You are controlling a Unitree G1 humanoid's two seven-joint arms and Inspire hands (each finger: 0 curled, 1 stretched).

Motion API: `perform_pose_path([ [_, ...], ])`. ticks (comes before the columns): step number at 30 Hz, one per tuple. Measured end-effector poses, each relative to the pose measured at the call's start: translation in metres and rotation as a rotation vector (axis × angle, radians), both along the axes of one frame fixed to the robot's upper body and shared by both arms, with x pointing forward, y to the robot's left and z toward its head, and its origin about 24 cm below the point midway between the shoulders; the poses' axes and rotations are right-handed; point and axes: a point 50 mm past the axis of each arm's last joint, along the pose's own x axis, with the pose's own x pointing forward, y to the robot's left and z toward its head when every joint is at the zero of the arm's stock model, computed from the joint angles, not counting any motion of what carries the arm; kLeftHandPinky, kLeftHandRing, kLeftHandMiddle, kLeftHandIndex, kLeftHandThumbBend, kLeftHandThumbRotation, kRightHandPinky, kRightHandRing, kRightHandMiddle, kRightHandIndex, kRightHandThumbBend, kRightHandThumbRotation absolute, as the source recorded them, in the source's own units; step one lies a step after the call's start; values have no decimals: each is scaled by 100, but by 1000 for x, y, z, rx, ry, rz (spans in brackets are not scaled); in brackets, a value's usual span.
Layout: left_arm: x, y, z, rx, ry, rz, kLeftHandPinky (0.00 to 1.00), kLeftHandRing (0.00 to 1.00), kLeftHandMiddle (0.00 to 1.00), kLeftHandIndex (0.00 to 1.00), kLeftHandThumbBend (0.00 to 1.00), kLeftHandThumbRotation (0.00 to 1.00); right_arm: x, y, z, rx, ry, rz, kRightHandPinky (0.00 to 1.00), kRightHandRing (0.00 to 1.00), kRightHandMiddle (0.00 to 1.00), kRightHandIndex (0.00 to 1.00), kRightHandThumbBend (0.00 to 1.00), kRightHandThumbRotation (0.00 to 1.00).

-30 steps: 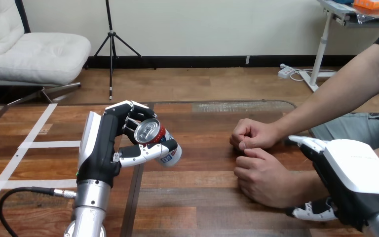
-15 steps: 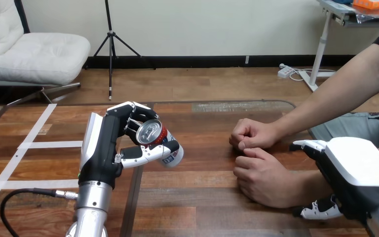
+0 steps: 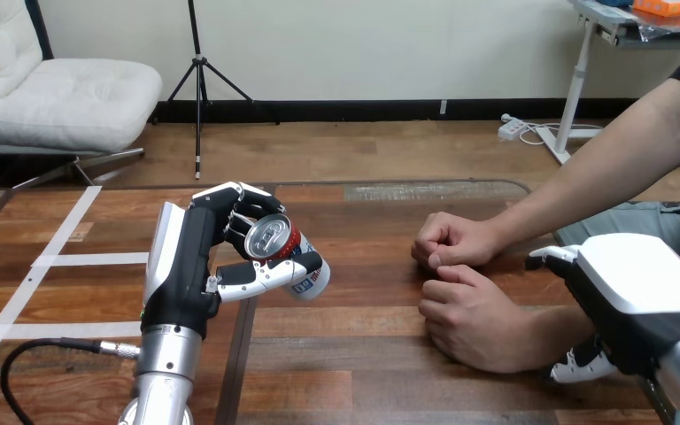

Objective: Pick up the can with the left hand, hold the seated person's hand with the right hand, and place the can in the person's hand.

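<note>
Your left robot hand (image 3: 197,266), in the head view, gripped the tilted can (image 3: 283,255) in curled fingers over the bench (image 3: 363,354): pickup done. Your right robot hand (image 3: 629,292) sat at the wrist of the person's nearer hand (image 3: 469,314), open and gripping nothing; hold and handover apparently remained.

- No word, number or sign can be read anywhere.
- The can (image 3: 289,258) has a white patch with dark print on its red side, toward its lower end. The letters are too small to make out.
</note>
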Motion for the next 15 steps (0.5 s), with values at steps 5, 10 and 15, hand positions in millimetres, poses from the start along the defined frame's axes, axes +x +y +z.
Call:
perform_pose_path([
  [5,0,1,0,-1,-1,2,32,38,44,46,68,0,6,0,-1,-33,22,2,78,82,83,80,84,1],
  [10,0,1,1,-3,-3,0,31,37,44,46,67,0,11,-1,-4,-72,50,7,78,82,82,79,83,0],
  [15,0,3,1,-5,-6,2,31,37,44,46,67,0,15,0,-7,-106,73,15,79,83,82,79,83,0],
])
